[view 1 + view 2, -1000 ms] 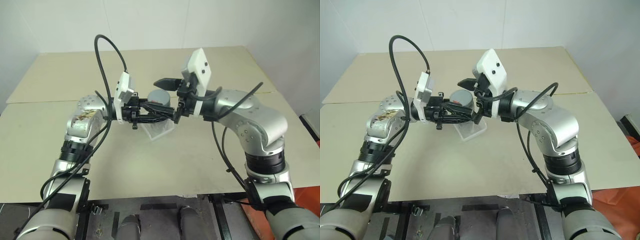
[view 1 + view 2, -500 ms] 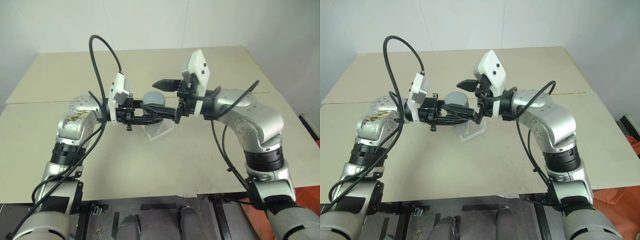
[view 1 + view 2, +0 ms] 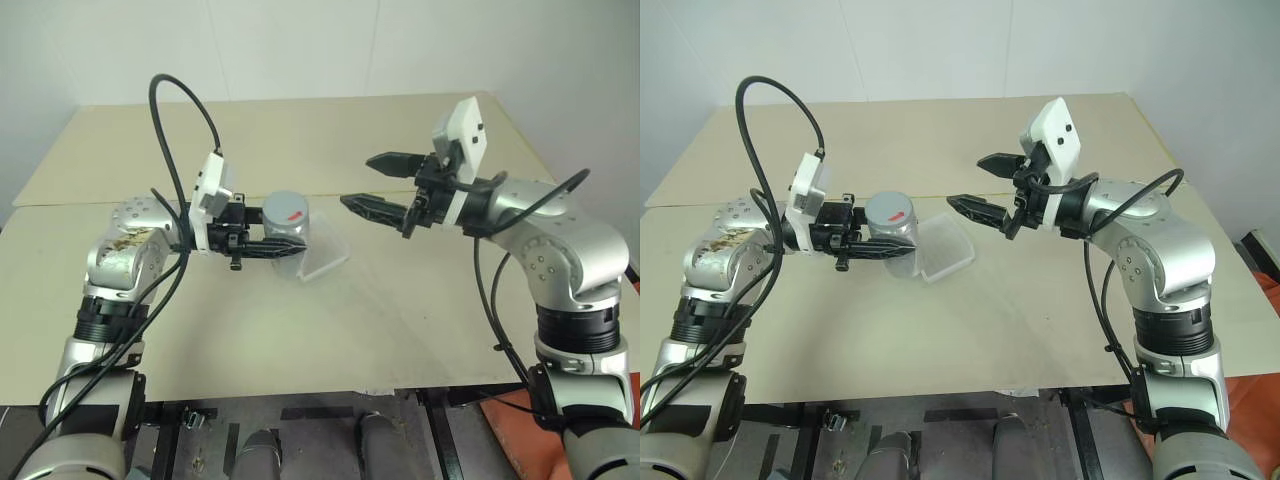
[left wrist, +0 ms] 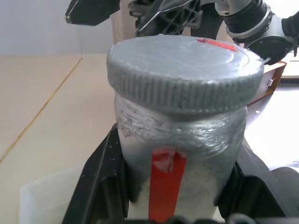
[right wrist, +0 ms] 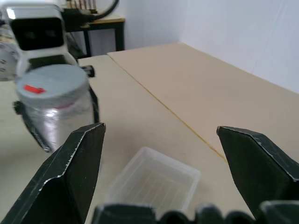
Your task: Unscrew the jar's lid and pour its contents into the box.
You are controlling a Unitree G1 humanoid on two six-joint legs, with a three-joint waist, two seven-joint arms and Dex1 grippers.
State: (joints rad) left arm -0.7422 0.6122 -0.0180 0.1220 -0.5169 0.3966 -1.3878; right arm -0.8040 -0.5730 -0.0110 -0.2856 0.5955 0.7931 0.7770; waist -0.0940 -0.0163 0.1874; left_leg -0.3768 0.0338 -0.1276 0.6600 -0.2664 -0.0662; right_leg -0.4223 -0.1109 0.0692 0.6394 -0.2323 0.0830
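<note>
While the left gripper (image 3: pixel 285 247) clenched the jar (image 3: pixel 284 228) and the right gripper (image 3: pixel 385 182) stood released at its three o'clock, a skewed regrasp risked jamming the lid (image 4: pixel 184 67).

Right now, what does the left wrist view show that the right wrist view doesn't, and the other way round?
The left wrist view alone shows the red strip down the jar's side, and the left fingers clamping it. The right wrist view alone shows the whole box on the table, framed by the open right fingers. Both show the jar with its grey lid on.
</note>
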